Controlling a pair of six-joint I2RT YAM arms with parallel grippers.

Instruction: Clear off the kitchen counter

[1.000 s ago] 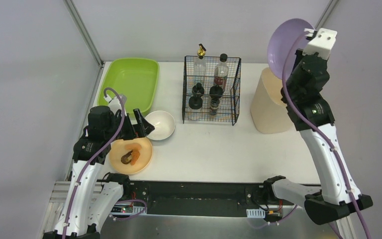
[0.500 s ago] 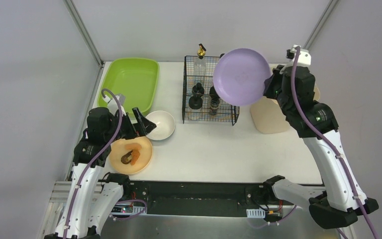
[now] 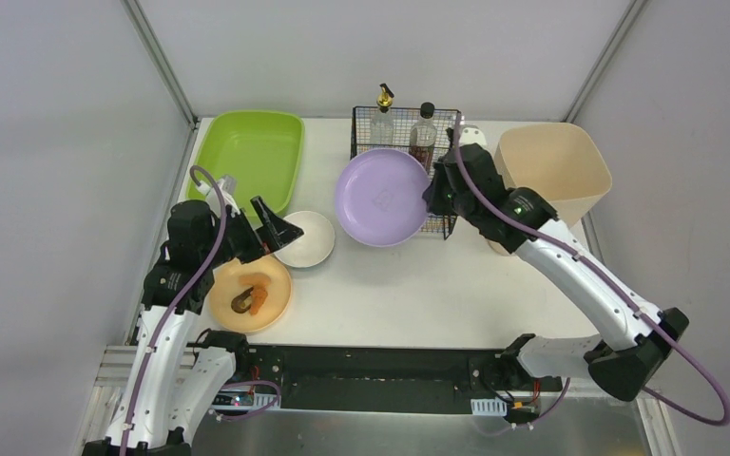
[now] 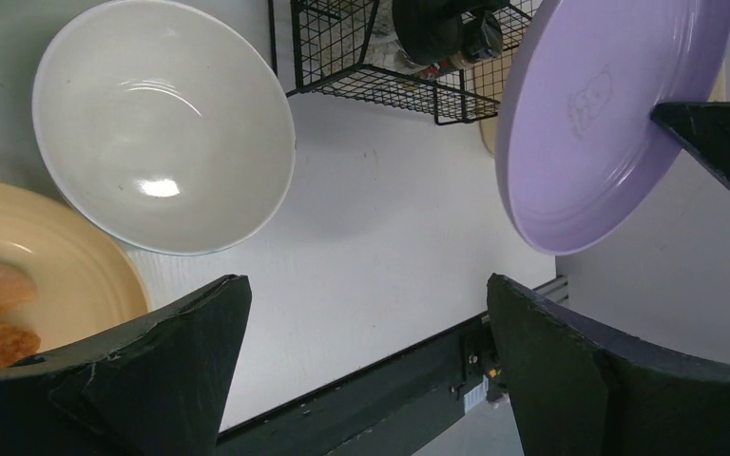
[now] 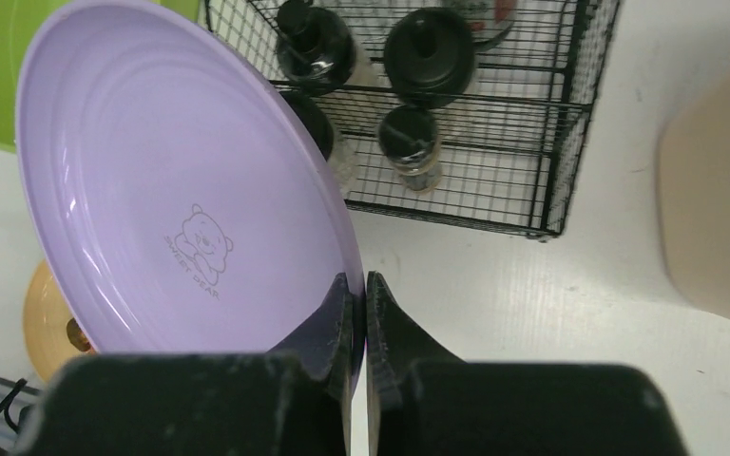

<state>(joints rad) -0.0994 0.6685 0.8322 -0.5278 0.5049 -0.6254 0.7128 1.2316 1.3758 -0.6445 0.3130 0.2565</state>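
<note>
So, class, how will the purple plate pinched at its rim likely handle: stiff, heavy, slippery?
Probably stiff: the purple plate shows no bend though the right gripper pinches only one edge. Likely light for its size, since that rim pinch holds it tilted in the air. Its glossy surface suggests it could swivel or slip.

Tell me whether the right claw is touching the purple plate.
Touching. The right wrist view shows the right claw pinched on the rim of the purple plate, one finger on each face.
</note>
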